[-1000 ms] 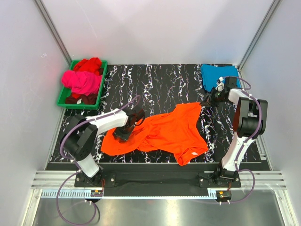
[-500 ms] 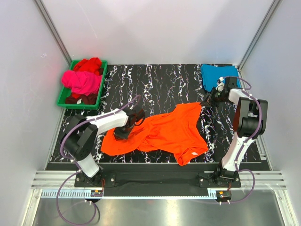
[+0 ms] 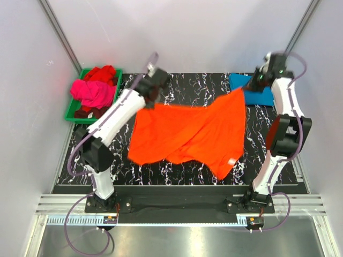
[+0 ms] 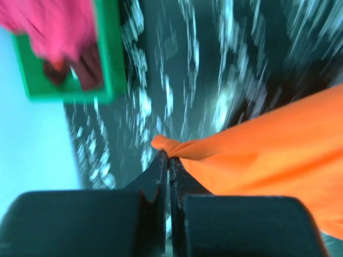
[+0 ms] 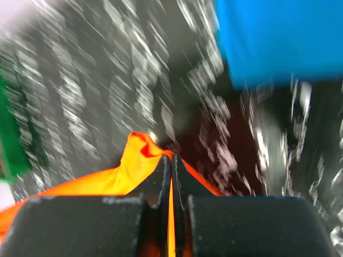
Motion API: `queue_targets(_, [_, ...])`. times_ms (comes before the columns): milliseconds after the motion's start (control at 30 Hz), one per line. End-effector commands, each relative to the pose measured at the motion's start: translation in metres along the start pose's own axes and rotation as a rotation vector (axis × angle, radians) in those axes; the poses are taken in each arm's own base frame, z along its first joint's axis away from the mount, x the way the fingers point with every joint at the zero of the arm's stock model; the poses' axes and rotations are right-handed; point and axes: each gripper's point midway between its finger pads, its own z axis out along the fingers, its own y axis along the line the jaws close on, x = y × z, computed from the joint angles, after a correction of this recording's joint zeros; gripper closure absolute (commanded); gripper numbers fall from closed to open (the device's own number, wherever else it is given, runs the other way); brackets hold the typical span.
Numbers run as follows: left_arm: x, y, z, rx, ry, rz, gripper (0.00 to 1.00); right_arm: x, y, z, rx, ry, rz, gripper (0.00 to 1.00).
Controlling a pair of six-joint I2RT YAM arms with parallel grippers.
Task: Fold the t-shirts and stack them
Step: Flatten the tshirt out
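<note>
The orange t-shirt (image 3: 190,134) hangs stretched in the air between both arms, its lower part draping toward the near side of the table. My left gripper (image 3: 151,96) is shut on its left top corner (image 4: 166,144), raised high over the table's back left. My right gripper (image 3: 247,88) is shut on the right top corner (image 5: 140,150), lifted near the back right. A folded teal-blue t-shirt (image 3: 249,88) lies flat at the back right corner, also in the right wrist view (image 5: 278,37). The magenta-pink t-shirt (image 3: 92,92) and the red t-shirt (image 3: 101,72) lie bunched in the tray.
A green plastic tray (image 3: 72,113) stands at the back left, its rim (image 4: 110,59) showing in the left wrist view. The black marbled table (image 3: 187,85) is walled by white panels on the left, back and right.
Both arms have swung up and toward the back, lifting the orange t-shirt off the table and spreading it. The left gripper closed on the shirt's corner during the last second.
</note>
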Motion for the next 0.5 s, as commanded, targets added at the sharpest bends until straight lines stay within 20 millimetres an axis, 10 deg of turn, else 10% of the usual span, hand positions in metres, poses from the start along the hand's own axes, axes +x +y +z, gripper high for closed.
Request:
queue_targets(0, [-0.038,0.065,-0.043,0.014,-0.125,-0.266,1.00,-0.082,0.070,-0.118,-0.066,-0.315,-0.104,1.00])
queue_targets(267, [-0.083,0.150,-0.154,0.043,-0.551,-0.608,1.00,-0.105,0.147,-0.284,-0.173,-0.671,-0.252,1.00])
queue_targets(467, [-0.067,0.210,-0.243,0.119,-0.788,-0.817,1.00,-0.079,0.187,-0.415,-0.260,-1.012,-0.348,1.00])
